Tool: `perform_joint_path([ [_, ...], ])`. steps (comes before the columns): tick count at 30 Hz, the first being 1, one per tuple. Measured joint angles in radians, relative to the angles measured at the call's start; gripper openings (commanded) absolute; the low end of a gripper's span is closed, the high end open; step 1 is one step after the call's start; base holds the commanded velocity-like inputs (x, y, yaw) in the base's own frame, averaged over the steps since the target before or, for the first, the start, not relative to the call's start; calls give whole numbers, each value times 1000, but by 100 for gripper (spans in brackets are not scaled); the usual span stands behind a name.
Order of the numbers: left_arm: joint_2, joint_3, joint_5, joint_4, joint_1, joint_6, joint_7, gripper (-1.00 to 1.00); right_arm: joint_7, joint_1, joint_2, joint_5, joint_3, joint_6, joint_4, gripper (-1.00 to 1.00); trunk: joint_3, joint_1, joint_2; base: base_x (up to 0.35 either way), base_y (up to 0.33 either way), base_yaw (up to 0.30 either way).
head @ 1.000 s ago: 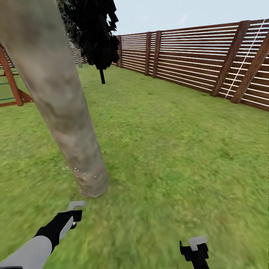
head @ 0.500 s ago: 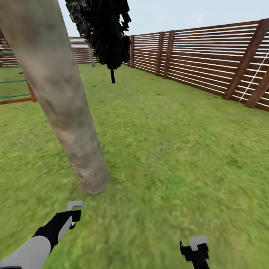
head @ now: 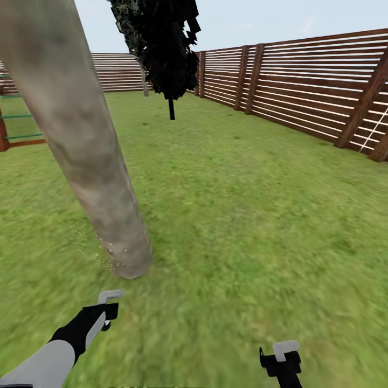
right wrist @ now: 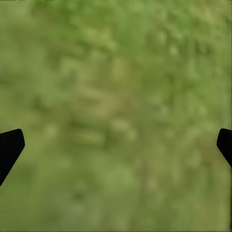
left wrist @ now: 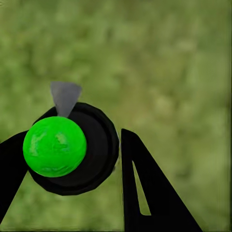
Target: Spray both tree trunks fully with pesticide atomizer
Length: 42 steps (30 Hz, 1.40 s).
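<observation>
The atomizer (left wrist: 67, 147) sits between the two fingers of the left end effector (left wrist: 72, 164), which is pinching it: in the left wrist view a bright green ball and a black round body fill the gap, with a small grey nozzle tip pointing away from them. In the head view the same left end effector (head: 105, 312) hangs low over the grass (head: 242, 215), just before the base of the thick tree trunk (head: 86, 151), with a grey angled piece above the fingers. I judge the atomizer to be light, hard and smooth, so it can turn or slip in the grip; the round black body looks like the best place to hold it, leaving the nozzle free. A few white specks of pesticide (head: 110, 250) sit on the lowest part of the trunk and on the grass beside it; the higher bark looks bare, so much spraying seems left. The right end effector (right wrist: 116, 145) is spread wide and holds nothing, over grass. The top of the trunk is cut off by the frame. A thin dark-leaved tree (head: 161, 48) and the slatted fence (head: 302, 86) stand well apart behind.
</observation>
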Motion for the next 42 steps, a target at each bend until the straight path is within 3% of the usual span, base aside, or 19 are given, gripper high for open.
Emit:
perform_joint_path([
  [17,-1,0,1,-1,0,-2,0,-100,-1,0,-2,0,0,0,0,100,0,0,0,9,-269,62],
  [20,-5,-2,1,-24,-3,-1,-2,-100,-1,0,-4,0,0,0,-1,100,0,0,0,-245,-203,57],
  [22,-18,-4,-2,-95,-8,10,-3,-100,-1,0,-7,0,0,0,-1,100,0,0,0,-186,-123,229],
  [25,-25,-6,-4,-254,-12,117,-6,-100,-1,0,-8,-2,0,0,-2,100,0,0,0,-22,-14,272],
  [29,-17,-4,-6,-286,-20,183,-7,-100,-1,0,-8,-1,0,0,-2,100,0,0,0,-1,-1,273],
  [34,-10,-9,-13,-430,-21,347,-15,-100,1,0,-5,-1,0,0,-1,100,0,0,0,0,0,47],
  [38,33,-1,-2,-583,-40,449,-44,-100,5,0,-4,1,0,1,0,100,0,0,0,0,0,0],
  [42,56,1,-2,-628,-74,495,-72,-100,6,0,-2,2,2,0,0,100,0,0,0,0,0,4],
])
